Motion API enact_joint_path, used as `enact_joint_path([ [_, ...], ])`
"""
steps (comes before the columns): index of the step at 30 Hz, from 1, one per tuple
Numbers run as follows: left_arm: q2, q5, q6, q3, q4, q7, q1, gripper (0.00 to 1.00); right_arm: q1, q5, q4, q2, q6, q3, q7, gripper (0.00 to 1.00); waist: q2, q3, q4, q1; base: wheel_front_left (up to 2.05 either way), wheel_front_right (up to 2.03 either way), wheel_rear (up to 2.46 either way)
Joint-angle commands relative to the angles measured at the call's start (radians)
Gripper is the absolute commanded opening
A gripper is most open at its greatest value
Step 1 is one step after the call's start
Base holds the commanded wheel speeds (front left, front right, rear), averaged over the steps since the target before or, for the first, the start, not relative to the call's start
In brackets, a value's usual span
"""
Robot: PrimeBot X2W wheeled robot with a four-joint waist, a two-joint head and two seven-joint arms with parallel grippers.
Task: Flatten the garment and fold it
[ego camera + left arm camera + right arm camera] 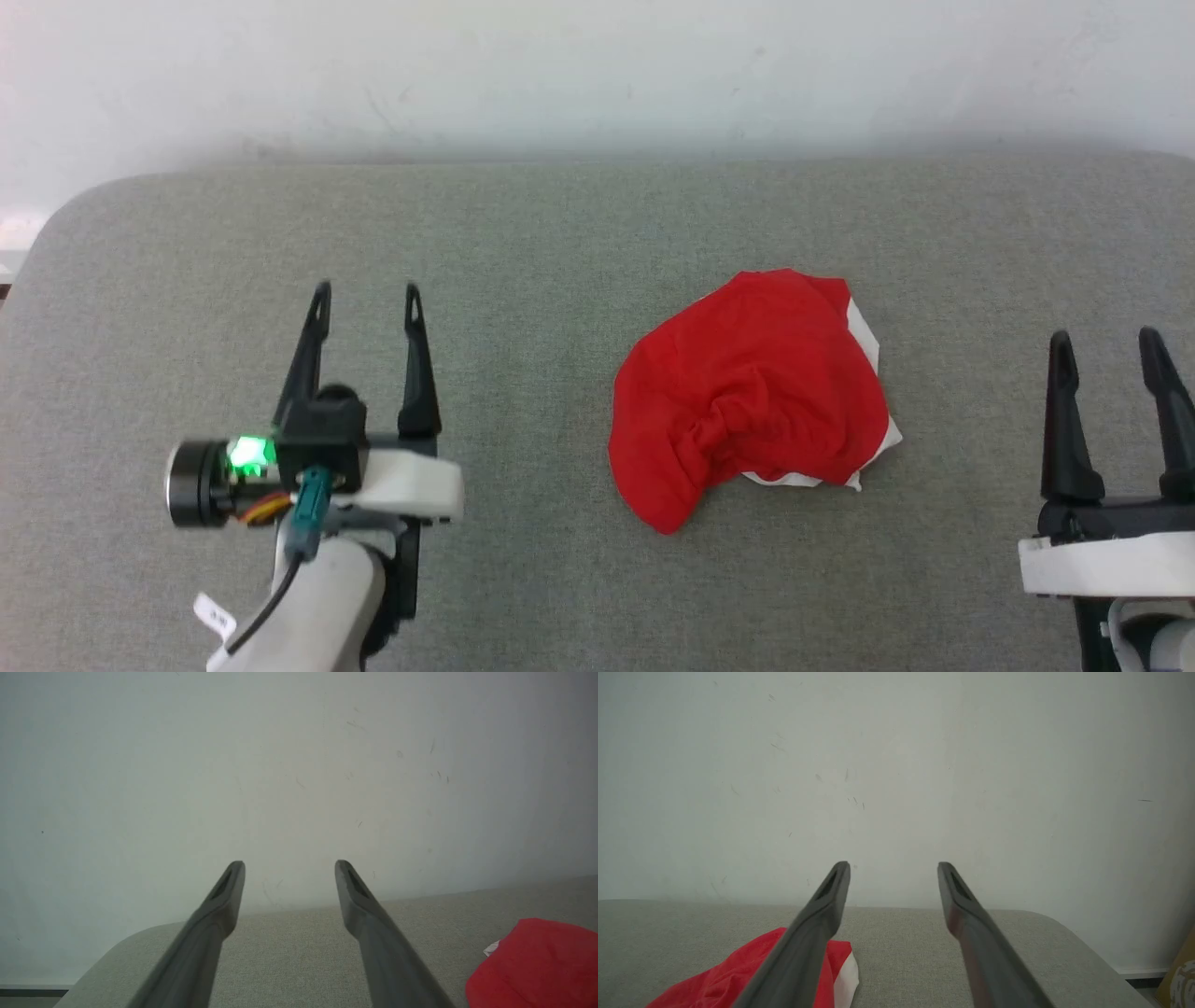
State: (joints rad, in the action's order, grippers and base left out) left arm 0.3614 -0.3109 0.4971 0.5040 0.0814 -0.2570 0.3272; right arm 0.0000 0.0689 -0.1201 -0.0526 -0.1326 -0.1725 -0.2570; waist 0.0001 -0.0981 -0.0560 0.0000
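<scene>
In the head view, the red shorts point(747, 392) lay crumpled on the grey surface point(560, 233), between the left gripper point(367, 289) and the right gripper point(1103, 338). They were nearer the right one and touched neither. Both grippers had their fingers spread and held nothing.

In the left wrist view, the left gripper point(289, 865) was parted and empty, with the shorts point(537, 966) low to its right.

In the right wrist view, the right gripper point(894, 865) was likewise parted and empty, and the shorts point(719, 984) sat low to its left.
</scene>
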Motion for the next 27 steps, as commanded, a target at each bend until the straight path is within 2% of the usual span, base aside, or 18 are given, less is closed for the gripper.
enact_joint_path([
  [1, -0.023, 0.026, -0.021, -0.035, -0.002, -0.005, -0.042, 1.00, 0.019, 0.011, 0.010, 0.002, 0.002, 0.002, -0.005, 1.00, -0.0001, 0.003, 0.001, 0.0000, 0.00, 0.00, 0.00],
  [10, -0.120, 0.129, -0.104, -0.180, 0.010, -0.005, -0.179, 1.00, 0.060, 0.032, 0.046, 0.002, 0.002, 0.022, -0.005, 1.00, -0.0001, 0.023, 0.010, 0.0000, 0.00, 0.00, 0.00],
  [19, -0.184, 0.184, -0.193, -0.268, 0.012, -0.005, -0.228, 1.00, 0.074, 0.043, 0.064, 0.002, 0.002, 0.034, -0.005, 1.00, -0.0001, 0.032, 0.010, 0.0000, 0.00, 0.00, 0.00],
  [23, -0.202, 0.200, -0.238, -0.293, 0.007, -0.005, -0.206, 1.00, 0.068, 0.042, 0.062, 0.002, 0.002, 0.036, -0.005, 1.00, -0.0001, 0.031, 0.012, 0.0000, 0.00, 0.00, 0.00],
  [27, -0.197, 0.213, -0.312, -0.299, 0.011, -0.005, -0.116, 1.00, 0.061, 0.038, 0.057, 0.002, 0.002, 0.035, -0.005, 1.00, -0.0001, 0.028, 0.010, 0.0000, 0.00, 0.00, 0.00],
])
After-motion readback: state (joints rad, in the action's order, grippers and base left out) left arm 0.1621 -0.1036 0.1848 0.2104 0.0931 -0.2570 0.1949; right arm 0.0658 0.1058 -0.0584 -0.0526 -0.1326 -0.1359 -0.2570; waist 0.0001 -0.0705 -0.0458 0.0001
